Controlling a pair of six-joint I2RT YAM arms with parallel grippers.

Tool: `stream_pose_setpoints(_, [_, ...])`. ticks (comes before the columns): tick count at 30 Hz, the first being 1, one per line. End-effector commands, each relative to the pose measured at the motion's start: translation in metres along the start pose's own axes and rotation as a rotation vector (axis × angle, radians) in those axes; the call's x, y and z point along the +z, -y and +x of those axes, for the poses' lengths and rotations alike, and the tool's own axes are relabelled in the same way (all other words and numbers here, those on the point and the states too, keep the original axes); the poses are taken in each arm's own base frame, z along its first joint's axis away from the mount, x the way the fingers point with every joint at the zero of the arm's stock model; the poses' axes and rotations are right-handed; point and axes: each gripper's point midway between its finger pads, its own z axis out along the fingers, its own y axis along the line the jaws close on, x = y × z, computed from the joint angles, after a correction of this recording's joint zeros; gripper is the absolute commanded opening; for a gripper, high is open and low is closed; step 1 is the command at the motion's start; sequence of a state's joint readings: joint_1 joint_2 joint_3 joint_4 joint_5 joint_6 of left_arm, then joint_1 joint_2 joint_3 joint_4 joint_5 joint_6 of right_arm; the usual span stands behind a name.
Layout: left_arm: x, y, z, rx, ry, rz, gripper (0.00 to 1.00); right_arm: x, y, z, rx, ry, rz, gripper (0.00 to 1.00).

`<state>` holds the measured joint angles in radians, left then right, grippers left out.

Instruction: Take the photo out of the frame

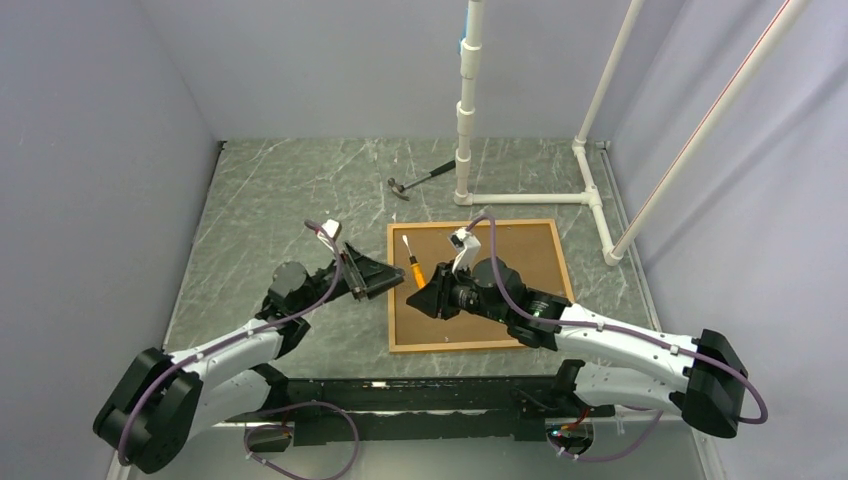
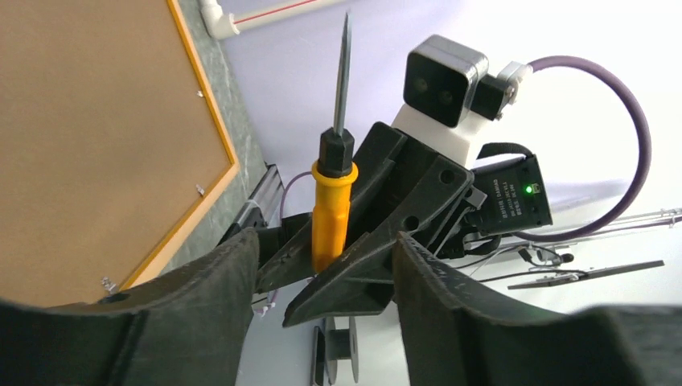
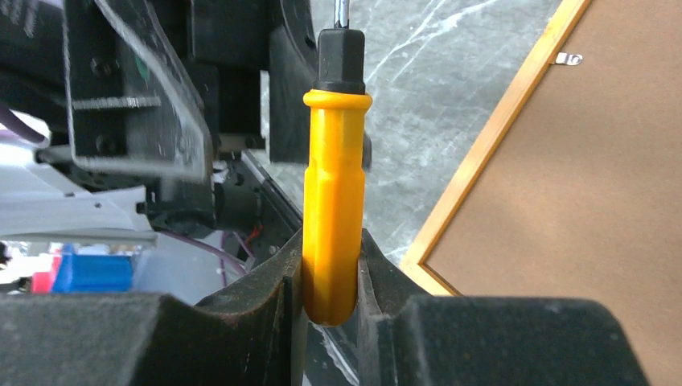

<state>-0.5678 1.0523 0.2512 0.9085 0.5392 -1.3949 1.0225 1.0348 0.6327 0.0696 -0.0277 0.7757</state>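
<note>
Grey marbled bench (image 1: pixel 270 200) carries the frame (image 1: pixel 520 222) near its centre, with the photo (image 1: pixel 530 260) sitting inside it, brown board back upward. The left jaws stand wide, gripping nothing, just off the frame's 9 o'clock edge. A hammer (image 1: pixel 420 180) lies at 12 o'clock from the frame. The right jaws, over that 9 o'clock edge, are clamped on the orange handle of a screwdriver (image 1: pixel 412 268), its blade toward 12 o'clock.

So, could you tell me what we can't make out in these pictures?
Photo, print side: all views, it lies face down, only the board back shows.
Screwdriver, tip: right wrist view, cut off by the top edge; top view, too small.
Frame, near right corner: top view, right arm covers it.
</note>
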Motion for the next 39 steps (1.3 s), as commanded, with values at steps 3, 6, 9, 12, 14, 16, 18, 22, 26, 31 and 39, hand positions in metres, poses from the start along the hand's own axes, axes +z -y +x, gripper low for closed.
stream_pose_setpoints(3, [-0.018,0.005,-0.018,0.111,-0.056,0.006,0.68,-0.016,-0.011,0.001,-0.112,-0.051,-0.04,0.0])
stream_pose_setpoints(6, [-0.015,0.013,-0.019,0.151,-0.102,0.018,0.67,-0.017,-0.019,0.002,-0.12,-0.057,-0.087,0.0])
stream_pose_setpoints(9, [-0.011,0.026,-0.019,0.175,-0.122,0.066,0.67,-0.011,-0.025,0.006,-0.131,-0.098,-0.115,0.0])
stream_pose_setpoints(12, [-0.008,0.029,-0.018,0.179,-0.138,0.072,0.66,-0.007,-0.036,0.004,-0.13,-0.096,-0.166,0.0])
stream_pose_setpoints(14, [-0.006,0.032,-0.015,0.176,-0.151,0.085,0.64,-0.005,-0.04,0.005,-0.131,-0.102,-0.189,0.0])
stream_pose_setpoints(16, [-0.004,0.03,-0.013,0.166,-0.16,0.084,0.57,-0.004,-0.043,0.006,-0.137,-0.115,-0.202,0.0])
stream_pose_setpoints(18, [-0.003,0.026,-0.012,0.15,-0.158,0.08,0.49,-0.004,-0.045,0.006,-0.139,-0.121,-0.212,0.0])
stream_pose_setpoints(22, [-0.002,0.027,-0.014,0.133,-0.137,0.111,0.29,-0.006,-0.049,0.009,-0.144,-0.142,-0.234,0.0])
stream_pose_setpoints(26, [-0.002,0.032,-0.016,0.13,-0.122,0.154,0.0,-0.009,-0.044,0.01,-0.123,-0.148,-0.197,0.03])
stream_pose_setpoints(31, [-0.006,0.041,-0.017,0.122,-0.09,0.21,0.0,-0.018,-0.042,-0.003,0.053,-0.088,-0.154,0.53])
stream_pose_setpoints(39, [-0.012,0.045,-0.018,0.033,-0.051,0.263,0.0,-0.017,-0.054,-0.024,0.158,-0.023,-0.255,0.52])
